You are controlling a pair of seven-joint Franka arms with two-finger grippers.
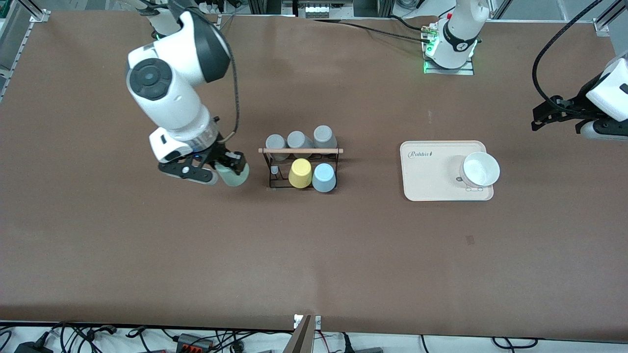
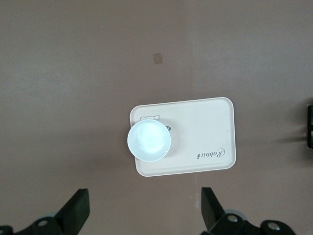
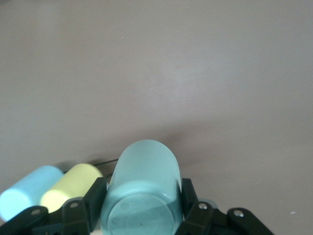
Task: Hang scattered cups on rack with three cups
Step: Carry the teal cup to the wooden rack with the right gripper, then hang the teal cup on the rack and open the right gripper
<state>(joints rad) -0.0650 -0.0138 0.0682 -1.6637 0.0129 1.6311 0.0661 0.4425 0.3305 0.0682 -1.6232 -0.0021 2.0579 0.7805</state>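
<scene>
Nearest your camera sits the cream tray (image 1: 431,181) with its white bowl (image 1: 481,169). Your right gripper (image 1: 223,169) pinches the sage-green cup (image 1: 234,175) above the table just beside the rack (image 1: 300,164), toward the right arm's end. Yellow (image 1: 300,173), light blue (image 1: 324,177) and three grey cups (image 1: 298,140) sit on the rack. Your left gripper (image 2: 144,215) waits, fingers spread, over the tray.
</scene>
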